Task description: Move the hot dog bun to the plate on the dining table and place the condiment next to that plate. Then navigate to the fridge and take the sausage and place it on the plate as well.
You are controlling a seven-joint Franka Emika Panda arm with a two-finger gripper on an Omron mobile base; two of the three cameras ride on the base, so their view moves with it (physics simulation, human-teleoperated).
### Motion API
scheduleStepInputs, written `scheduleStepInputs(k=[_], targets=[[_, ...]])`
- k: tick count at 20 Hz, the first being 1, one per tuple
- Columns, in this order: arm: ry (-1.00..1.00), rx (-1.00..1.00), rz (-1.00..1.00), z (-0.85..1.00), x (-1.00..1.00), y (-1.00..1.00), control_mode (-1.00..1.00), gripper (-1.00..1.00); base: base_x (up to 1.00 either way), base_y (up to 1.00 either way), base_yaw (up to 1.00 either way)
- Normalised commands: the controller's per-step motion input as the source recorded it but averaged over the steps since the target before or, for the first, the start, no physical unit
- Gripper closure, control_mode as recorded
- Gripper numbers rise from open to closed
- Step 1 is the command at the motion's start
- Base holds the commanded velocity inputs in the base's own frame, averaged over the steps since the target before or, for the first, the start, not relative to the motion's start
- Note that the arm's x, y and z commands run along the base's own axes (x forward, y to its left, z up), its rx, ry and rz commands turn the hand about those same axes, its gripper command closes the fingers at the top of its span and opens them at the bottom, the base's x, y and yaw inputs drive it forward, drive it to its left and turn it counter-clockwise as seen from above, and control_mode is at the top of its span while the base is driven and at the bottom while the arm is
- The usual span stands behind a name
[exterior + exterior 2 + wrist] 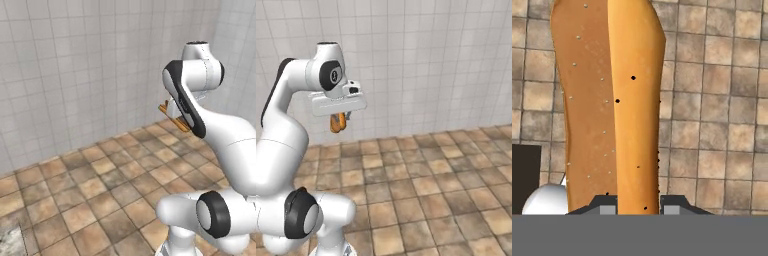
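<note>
Bun carried in the air above a tiled floor

The gripper (pixel 340 121) is clamped tight on the hot dog bun (pixel 337 122), which hangs down between its fingers (pixel 604 206) and reaches out beyond their tips in the hand view. Below the gripper lies a brown tiled floor (pixel 426 195), well apart from the bun; behind the gripper stands a pale grey tiled wall (pixel 431 65). The white arm (pixel 210 125) holds the gripper raised, level with the wall's lower half.

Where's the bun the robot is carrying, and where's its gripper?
bun (pixel 609 100), hand view, on its middle stripe.
bun (pixel 338 122), right base view, on its lower end.
gripper (pixel 638 207), hand view, between the fingertips clamped on the bun.
</note>
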Motion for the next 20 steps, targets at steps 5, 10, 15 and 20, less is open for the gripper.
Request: scheduleStepInputs(k=[5, 10, 15, 20], targets=[[0.0, 0.0, 0.0, 0.0, 0.0, 0.0, 1.0, 1.0, 1.0, -0.1, 0.26], [0.0, 0.0, 0.0, 0.0, 0.0, 0.0, 1.0, 1.0, 0.98, -0.13, 0.38], [0.0, 0.0, 0.0, 0.0, 0.0, 0.0, 1.0, 1.0, 0.75, -0.15, 0.6], [0.0, 0.0, 0.0, 0.0, 0.0, 0.0, 1.0, 1.0, 0.67, -0.11, 0.7]])
